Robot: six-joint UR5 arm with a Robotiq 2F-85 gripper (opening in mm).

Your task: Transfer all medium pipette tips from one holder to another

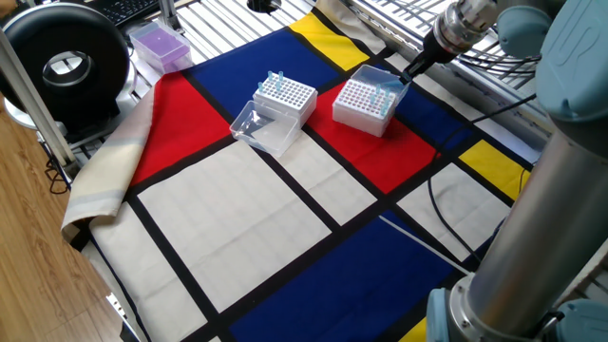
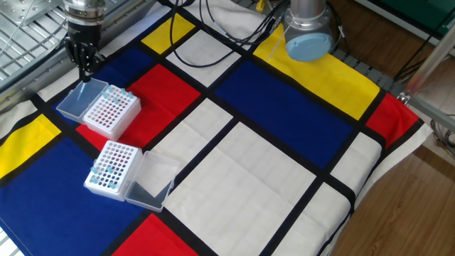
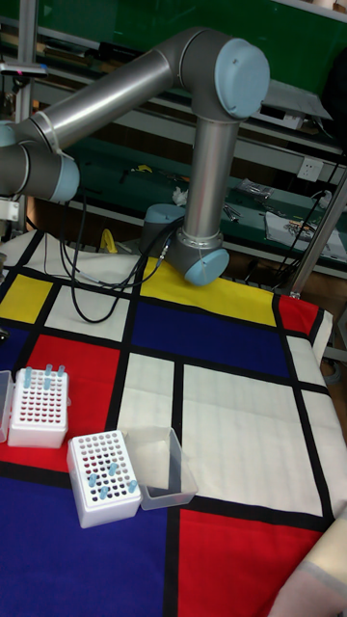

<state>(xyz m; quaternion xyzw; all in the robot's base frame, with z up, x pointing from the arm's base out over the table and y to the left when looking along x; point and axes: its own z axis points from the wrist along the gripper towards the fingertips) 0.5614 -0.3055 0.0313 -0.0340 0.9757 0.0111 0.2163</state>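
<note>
While the gripper is being held low over the clear hinged lid of the far tip box, its jaws are being read as nearly together; whether anything is pinched cannot be told. Medium pipette tips are standing upright along that box's far row, just beside and below the fingers, on the box's side away from the near box. More tips are sitting in the near box, well apart from the gripper.
</note>
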